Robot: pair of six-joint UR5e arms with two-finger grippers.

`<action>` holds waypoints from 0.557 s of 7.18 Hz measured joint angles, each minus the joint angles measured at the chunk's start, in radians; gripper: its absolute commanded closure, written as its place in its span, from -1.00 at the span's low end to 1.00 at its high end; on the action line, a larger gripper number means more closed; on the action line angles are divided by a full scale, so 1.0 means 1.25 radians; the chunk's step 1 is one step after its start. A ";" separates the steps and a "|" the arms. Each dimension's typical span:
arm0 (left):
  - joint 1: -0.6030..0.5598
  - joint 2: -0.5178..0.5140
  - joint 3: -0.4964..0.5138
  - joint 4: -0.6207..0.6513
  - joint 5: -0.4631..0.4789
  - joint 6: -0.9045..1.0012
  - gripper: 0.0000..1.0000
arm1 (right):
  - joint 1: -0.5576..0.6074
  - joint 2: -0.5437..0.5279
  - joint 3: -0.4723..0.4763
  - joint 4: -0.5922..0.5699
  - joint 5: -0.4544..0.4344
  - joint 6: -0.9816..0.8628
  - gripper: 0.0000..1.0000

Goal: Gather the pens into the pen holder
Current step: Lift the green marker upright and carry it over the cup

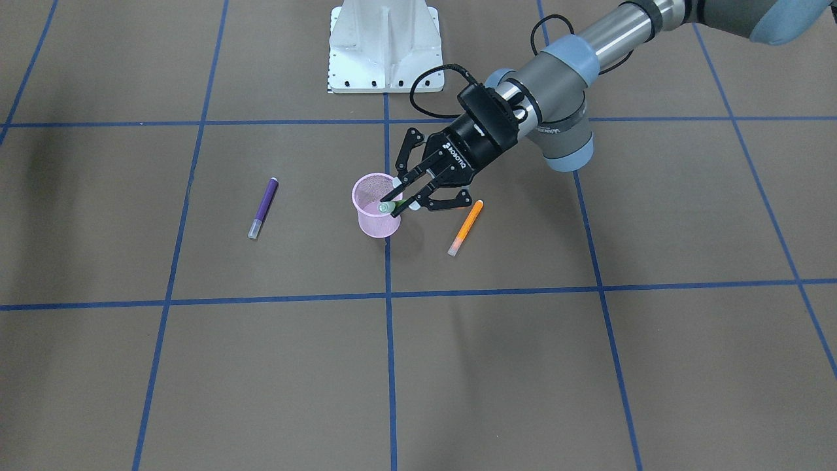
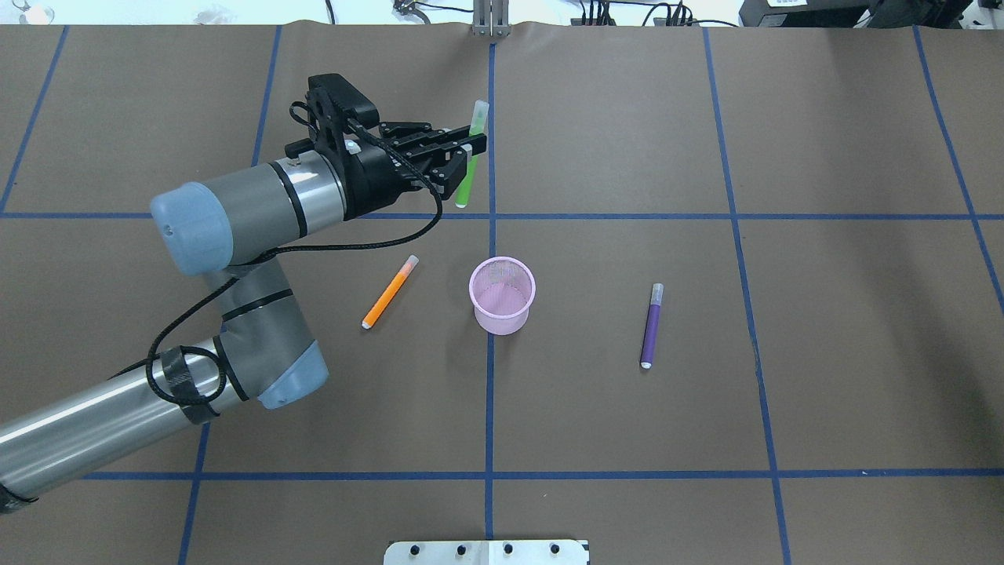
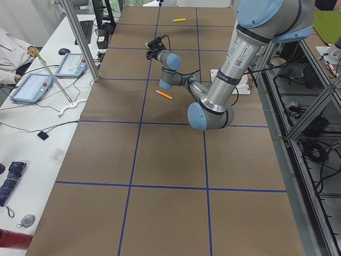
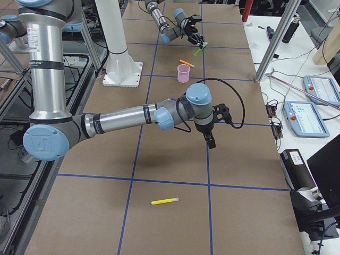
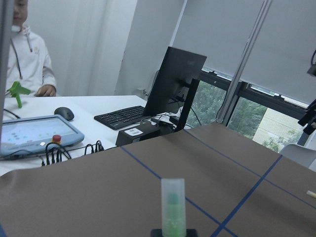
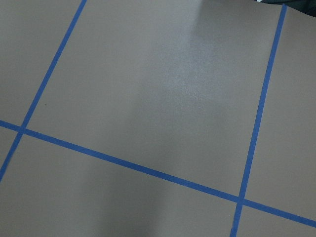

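My left gripper [image 1: 400,201] is shut on the green pen [image 1: 387,207] and holds it slanted in the air, pale cap end up. In the front-facing view the pen lines up with the rim of the pink mesh pen holder [image 1: 378,226]. In the overhead view the gripper [image 2: 474,147] and green pen [image 2: 468,173] show beyond the holder [image 2: 502,314]. The orange pen [image 2: 388,293] lies left of the holder, the purple pen [image 2: 651,328] right of it. The left wrist view shows the green pen's cap [image 5: 173,205]. My right gripper [image 4: 211,139] hovers over the table far from these; it is open.
The white robot base plate [image 1: 384,46] stands behind the holder. A yellow pen [image 4: 164,201] lies far off at the table's right end. Operators' desks with tablets [image 4: 308,118] and metal posts [image 4: 276,40] line the far side.
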 measured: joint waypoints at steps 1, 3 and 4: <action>0.031 -0.003 0.034 -0.044 0.030 0.020 1.00 | 0.000 0.001 0.000 0.000 0.000 0.000 -1.00; 0.086 0.000 0.057 -0.079 0.065 0.039 1.00 | -0.001 0.001 0.000 -0.001 -0.001 0.000 -1.00; 0.110 0.001 0.063 -0.088 0.079 0.049 1.00 | -0.001 0.001 0.000 -0.001 -0.001 0.000 -1.00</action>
